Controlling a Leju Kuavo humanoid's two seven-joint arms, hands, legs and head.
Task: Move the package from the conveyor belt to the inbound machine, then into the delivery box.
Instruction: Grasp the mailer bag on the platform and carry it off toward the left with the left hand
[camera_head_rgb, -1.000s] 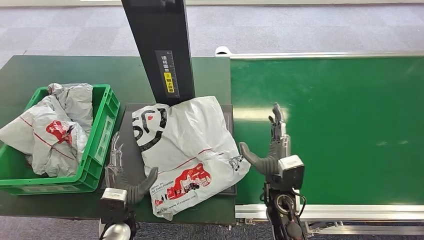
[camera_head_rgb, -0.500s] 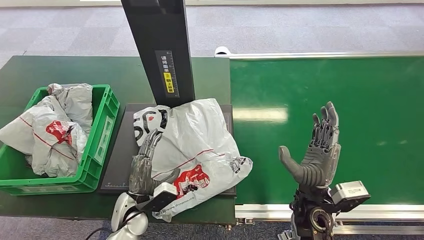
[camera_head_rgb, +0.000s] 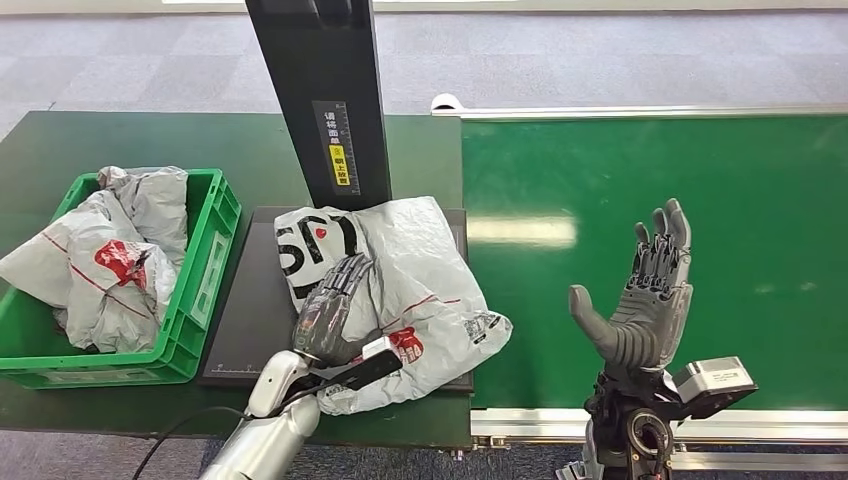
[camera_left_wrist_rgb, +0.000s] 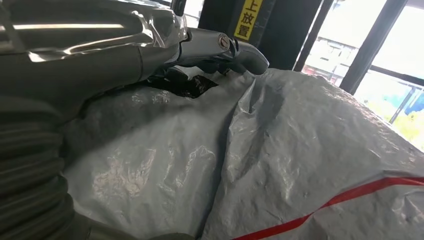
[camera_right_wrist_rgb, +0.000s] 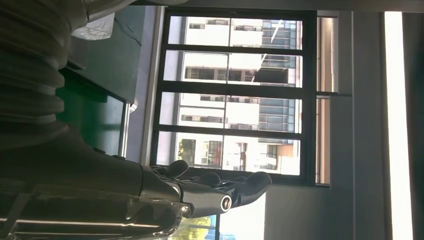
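A grey-white plastic mail package (camera_head_rgb: 410, 280) with red and black print lies crumpled on the black platform of the inbound machine (camera_head_rgb: 250, 320), at the foot of its dark post (camera_head_rgb: 318, 100). My left hand (camera_head_rgb: 330, 312) rests flat on the package's near left part, fingers stretched over the film. In the left wrist view those fingers (camera_left_wrist_rgb: 220, 45) lie across the wrinkled package (camera_left_wrist_rgb: 280, 150). My right hand (camera_head_rgb: 645, 295) is raised above the green conveyor belt (camera_head_rgb: 720, 180), fingers spread and holding nothing. The right hand (camera_right_wrist_rgb: 200, 192) appears against windows in its wrist view.
The green delivery crate (camera_head_rgb: 205, 270) stands left of the machine on the dark table and holds several grey packages (camera_head_rgb: 100, 260). The belt's metal rail (camera_head_rgb: 520, 420) runs along its near edge. Grey carpet lies beyond the table.
My left hand has come down from the table's near edge onto the package and slid further right over it. My right hand lifted off the belt and moved right, fingers spread.
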